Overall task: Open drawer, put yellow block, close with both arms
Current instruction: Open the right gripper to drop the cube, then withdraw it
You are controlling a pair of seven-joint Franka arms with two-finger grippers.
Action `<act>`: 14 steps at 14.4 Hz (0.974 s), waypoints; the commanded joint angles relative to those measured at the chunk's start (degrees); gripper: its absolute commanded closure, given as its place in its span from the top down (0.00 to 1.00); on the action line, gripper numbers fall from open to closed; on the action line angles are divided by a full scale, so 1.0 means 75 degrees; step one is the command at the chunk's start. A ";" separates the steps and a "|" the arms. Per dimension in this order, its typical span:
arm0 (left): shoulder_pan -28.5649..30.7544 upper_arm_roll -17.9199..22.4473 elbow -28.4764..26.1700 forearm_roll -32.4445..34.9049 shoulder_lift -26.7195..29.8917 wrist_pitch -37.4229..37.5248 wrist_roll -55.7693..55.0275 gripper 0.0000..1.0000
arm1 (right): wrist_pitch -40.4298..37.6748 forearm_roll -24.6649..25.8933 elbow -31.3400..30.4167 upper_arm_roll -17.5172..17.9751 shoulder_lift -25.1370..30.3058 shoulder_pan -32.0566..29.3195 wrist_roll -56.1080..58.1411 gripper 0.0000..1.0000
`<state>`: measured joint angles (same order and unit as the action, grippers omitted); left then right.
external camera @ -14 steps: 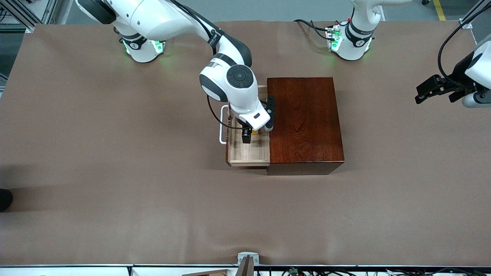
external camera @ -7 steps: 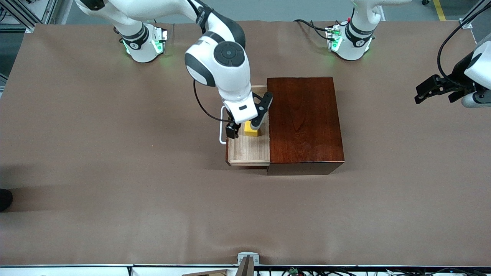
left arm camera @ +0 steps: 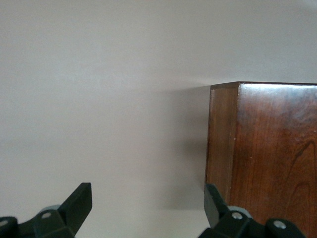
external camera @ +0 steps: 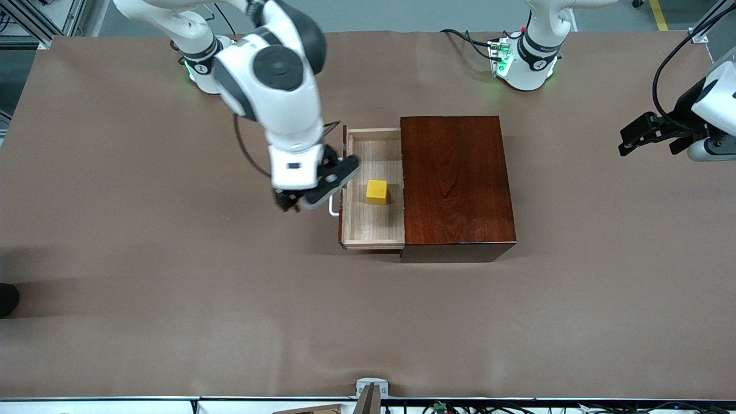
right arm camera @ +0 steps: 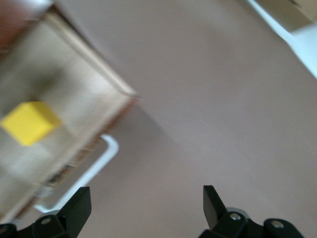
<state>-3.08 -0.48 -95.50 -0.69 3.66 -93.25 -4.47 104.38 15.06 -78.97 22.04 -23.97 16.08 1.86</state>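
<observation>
The drawer [external camera: 368, 225] stands pulled out of the dark reddish-brown box [external camera: 454, 178] toward the right arm's end of the table. The yellow block [external camera: 377, 192] lies on the tray floor, touched by nothing. My right gripper [external camera: 298, 204] hangs open and empty over the table beside the white handle [external camera: 333, 210]. Its wrist view shows the block [right arm camera: 29, 123], the handle [right arm camera: 94, 166] and bare table between the right gripper's [right arm camera: 147, 206] fingers. My left gripper [external camera: 647, 148] waits open and empty over the left arm's end of the table; between the left gripper's [left arm camera: 147, 208] fingers is bare table, with the box [left arm camera: 267, 158] to one side.
The brown table cover [external camera: 172, 259] stretches wide around the box. The green-lit bases of the arms [external camera: 520, 63] stand along the table edge farthest from the front camera. A small metal bracket [external camera: 371, 388] sits at the nearest edge.
My right gripper has let go of the yellow block, risen out of the drawer and swung toward the right arm's end. The block stays in the tray. The left arm barely moved.
</observation>
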 commanded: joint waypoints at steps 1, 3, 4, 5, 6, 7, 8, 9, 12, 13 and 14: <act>-0.0023 -0.0217 0.0240 -0.0130 -0.0113 -0.0001 -0.0107 1.00 | -0.0555 -0.0598 -0.0181 0.0167 0.0452 -0.0900 -0.0014 1.00; -0.0023 -0.0358 0.0241 -0.0142 -0.0113 -0.0001 -0.0107 1.00 | -0.1118 -0.0754 -0.0181 0.0156 0.0769 -0.1217 -0.0002 1.00; -0.0023 -0.0498 0.0241 -0.0142 -0.0125 -0.0001 -0.0118 1.00 | -0.1318 -0.0777 -0.0181 0.0156 0.0874 -0.1381 -0.0014 1.00; -0.0035 -0.0696 0.0241 -0.0142 -0.0136 -0.0001 -0.0118 1.00 | -0.1470 -0.0870 -0.0181 0.0144 0.1015 -0.1568 0.0009 1.00; -0.0035 -0.1012 0.0241 -0.0142 -0.0125 0.0011 -0.0118 1.00 | -0.1518 -0.1045 -0.0274 0.0028 0.1248 -0.1663 0.0021 1.00; -0.0035 -0.1398 0.0241 -0.0142 -0.0125 0.0011 -0.0142 1.00 | -0.1658 -0.1093 -0.0345 -0.0287 0.1378 -0.1652 -0.0025 1.00; -0.0035 -0.1807 0.0241 -0.0142 -0.0136 0.0011 -0.0165 1.00 | -0.1938 -0.1140 -0.0311 -0.0800 0.1472 -0.1536 -0.0049 1.00; -0.0035 -0.2287 0.0241 -0.0142 -0.0125 0.0011 -0.0189 1.00 | -0.2138 -0.1222 -0.0310 -0.1258 0.1624 -0.1419 -0.0072 1.00; -0.0035 -0.3344 0.0252 -0.0130 -0.0125 -0.0071 -0.0189 1.00 | -0.2432 -0.1246 -0.0334 -0.2432 0.2046 -0.1371 -0.0096 1.00; -0.0046 -0.3695 0.0252 -0.0130 -0.0136 -0.0164 -0.0166 1.00 | -0.2619 -0.1246 -0.0334 -0.2632 0.2175 -0.1371 -0.0154 1.00; -0.0058 -0.4046 0.0276 -0.0130 -0.0195 -0.0385 -0.0119 1.00 | -0.2655 -0.1258 -0.0357 -0.2784 0.2304 -0.1406 -0.0375 1.00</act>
<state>-3.93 -27.02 -94.77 -1.08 3.22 -94.38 -6.45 85.37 6.77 -79.25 3.52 -10.44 5.05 1.78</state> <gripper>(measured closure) 0.000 0.000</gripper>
